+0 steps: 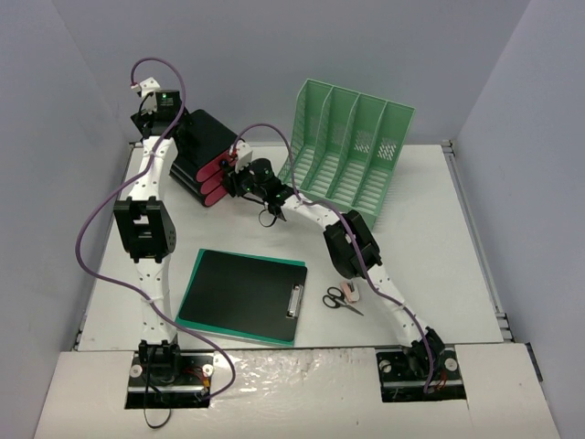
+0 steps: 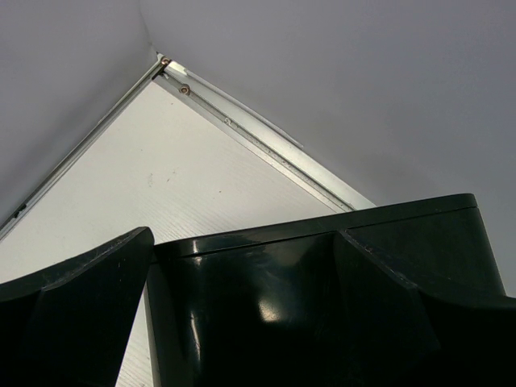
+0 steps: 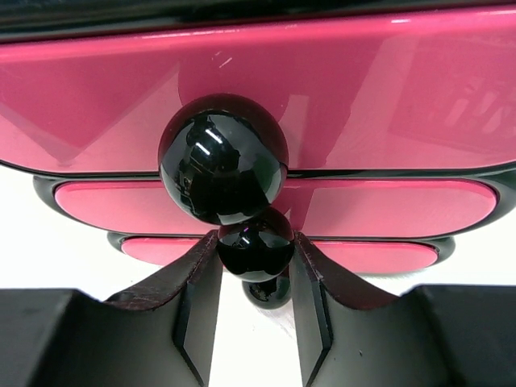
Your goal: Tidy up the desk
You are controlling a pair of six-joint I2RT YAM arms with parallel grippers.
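The white desk holds a black drawer unit with three pink drawers at the back left; it stands tilted. My left gripper is open against the unit's black case, which is wider than the gap between its fingers. My right gripper is at the drawer fronts. In the right wrist view it is shut on the middle black knob, below the top knob and above the bottom knob. All three drawers look shut.
A mint-green file rack stands at the back, right of the drawer unit. A black clipboard on a green pad lies at the front left. Small scissors and a pink eraser lie beside it. Metal rails edge the desk.
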